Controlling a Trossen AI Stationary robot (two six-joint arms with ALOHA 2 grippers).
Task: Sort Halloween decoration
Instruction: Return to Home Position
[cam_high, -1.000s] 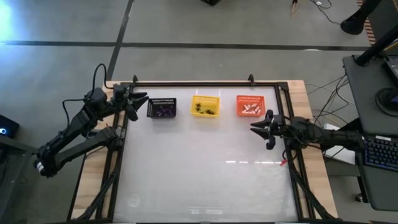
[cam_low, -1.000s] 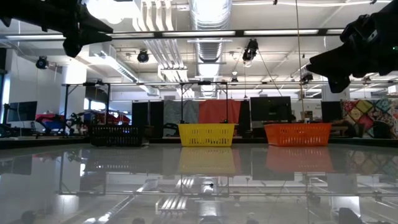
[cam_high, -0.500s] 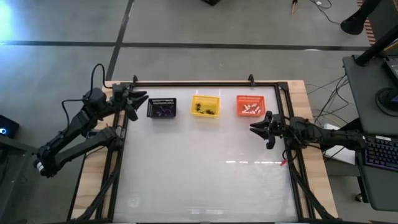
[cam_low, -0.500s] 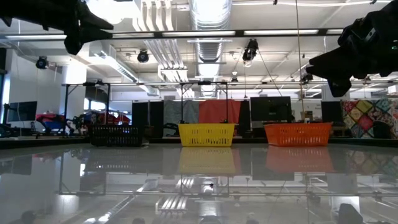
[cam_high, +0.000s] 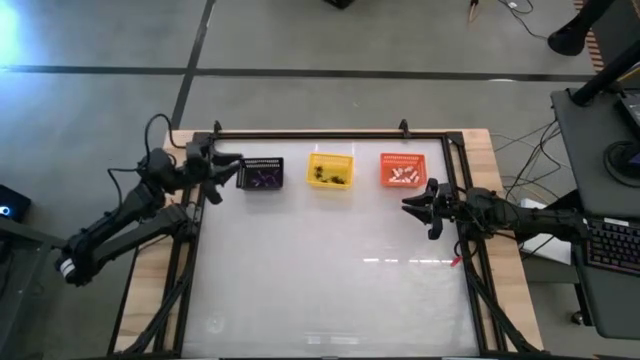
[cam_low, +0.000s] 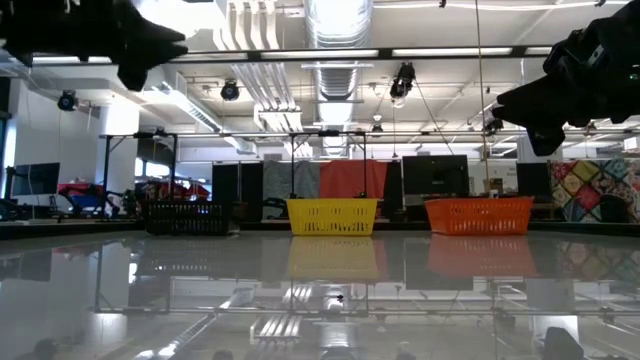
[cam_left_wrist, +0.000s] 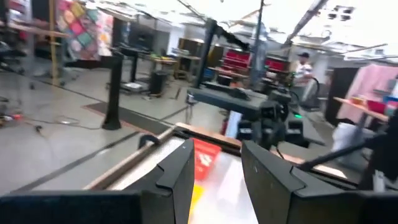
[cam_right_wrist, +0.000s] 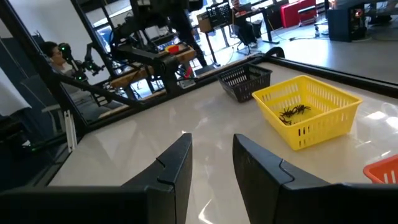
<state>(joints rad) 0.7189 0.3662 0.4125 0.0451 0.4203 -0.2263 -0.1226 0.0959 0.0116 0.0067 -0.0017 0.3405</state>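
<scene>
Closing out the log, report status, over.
Left gripper open, empty, raised beside black basket. Right gripper open, empty, raised near orange basket. Trinkets in those and yellow basket. None seen loose on table.

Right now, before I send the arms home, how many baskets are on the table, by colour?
Black basket: 1
Yellow basket: 1
Orange basket: 1
Total: 3 baskets

Row along worktop's (cam_high: 320, 285) far edge, L to R: black plastic basket (cam_high: 260, 160), yellow plastic basket (cam_high: 330, 156), orange plastic basket (cam_high: 403, 156); trinkets (cam_high: 264, 178) in each.
</scene>
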